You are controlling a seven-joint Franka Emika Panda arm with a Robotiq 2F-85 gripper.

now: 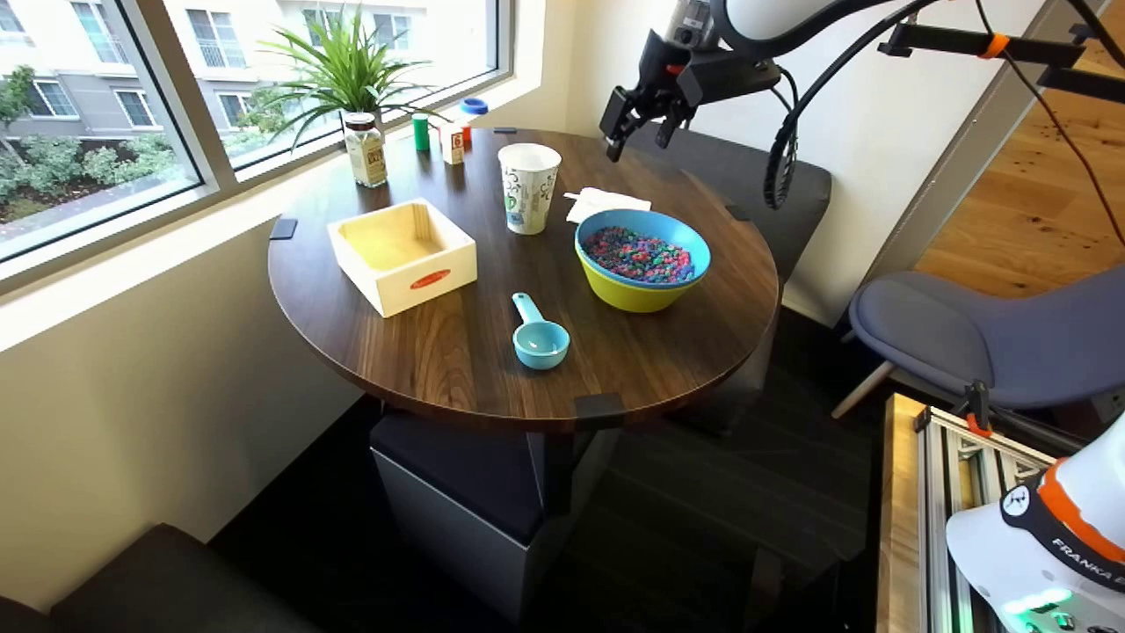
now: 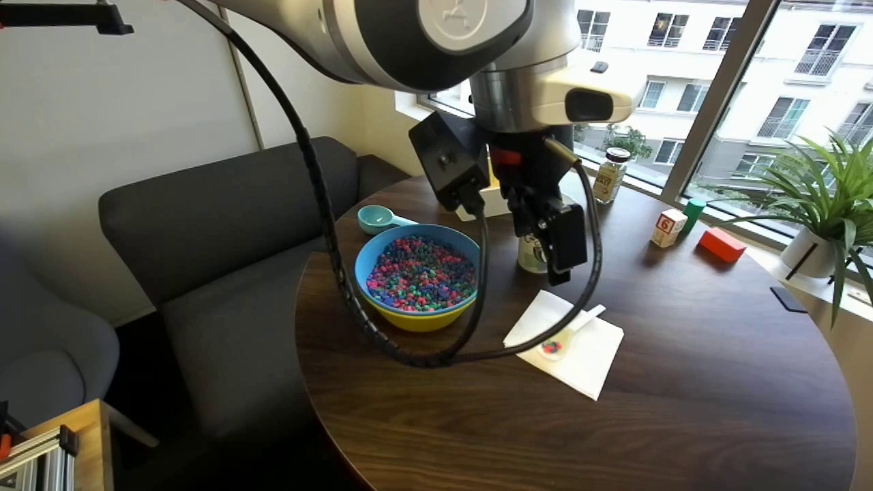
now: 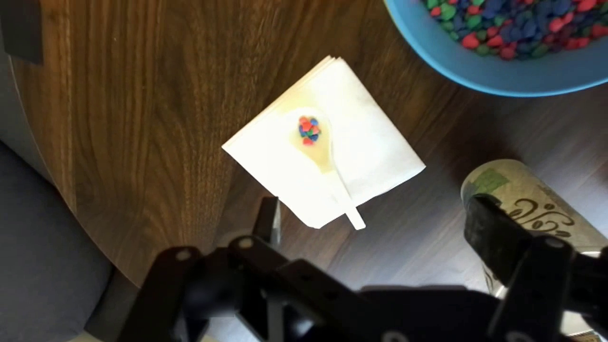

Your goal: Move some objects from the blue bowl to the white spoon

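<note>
My gripper (image 3: 376, 222) hung above a round wooden table (image 3: 118, 118), its fingers (image 3: 267, 221) spread wide and holding nothing, with the blue bowl (image 3: 510, 80) at the upper right of the wrist frame. By my judgement, filling the white spoon (image 3: 327, 164) was the step in hand, and arguably met if a few pieces counted as "some": a small cluster of colored pieces (image 3: 309, 130) lay in its rounded end, just above the center of that frame. The spoon rested on a folded white napkin (image 3: 375, 133), its handle pointing down toward the gap between my fingertips. For more, I judged, the next move called for a shift to the upper right, a descent with fingers apart and a soft squeeze on the pieces; for an end, only a retreat past the paper cup (image 3: 536, 209), which showed behind one finger at the lower right. In an exterior view, the bulk of the pieces (image 2: 421, 273) lay in the bowl left of center, below and to the left of my gripper, well apart from it.
</note>
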